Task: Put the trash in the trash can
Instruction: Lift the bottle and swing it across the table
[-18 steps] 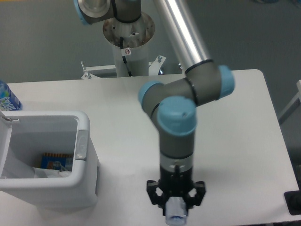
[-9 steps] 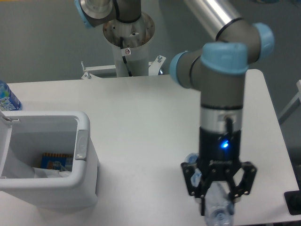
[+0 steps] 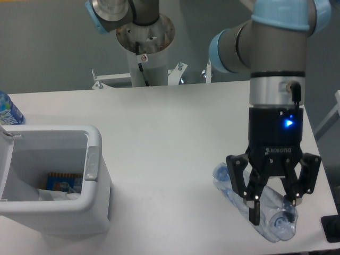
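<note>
At left, the white trash can (image 3: 53, 212) stands open on the desk (image 3: 159, 138), white paper-like trash (image 3: 53, 195) already inside beside a blue-and-yellow packet (image 3: 61, 182). At right, the clear water bottle (image 3: 255, 210) hangs above the desk, not yet binned, as my claw (image 3: 273, 204) grips it. In the last second I have swung right from the desk's front edge and risen.
</note>
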Available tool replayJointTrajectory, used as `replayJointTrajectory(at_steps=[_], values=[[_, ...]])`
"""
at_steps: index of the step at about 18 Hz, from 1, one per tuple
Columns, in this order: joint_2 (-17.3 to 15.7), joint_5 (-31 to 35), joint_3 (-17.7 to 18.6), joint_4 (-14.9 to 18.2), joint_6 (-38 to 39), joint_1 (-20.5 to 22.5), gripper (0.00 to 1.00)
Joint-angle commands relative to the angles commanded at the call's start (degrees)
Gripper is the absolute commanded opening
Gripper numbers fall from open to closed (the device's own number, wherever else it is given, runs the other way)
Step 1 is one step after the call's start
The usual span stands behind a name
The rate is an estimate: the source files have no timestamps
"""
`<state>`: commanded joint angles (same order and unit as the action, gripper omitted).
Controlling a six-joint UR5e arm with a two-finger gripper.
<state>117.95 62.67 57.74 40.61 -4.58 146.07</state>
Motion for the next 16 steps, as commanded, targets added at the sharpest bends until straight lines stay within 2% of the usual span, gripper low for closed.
replayJointTrajectory(at_steps=[7, 13, 16], values=[[-1.8, 0.1, 0.3, 0.1, 4.4, -1.1, 0.59], [-3.1, 0.1, 1.3, 0.1, 7.1, -3.9, 0.59], [-3.7, 0.2, 1.7, 0.1, 9.1, -6.8, 0.59]])
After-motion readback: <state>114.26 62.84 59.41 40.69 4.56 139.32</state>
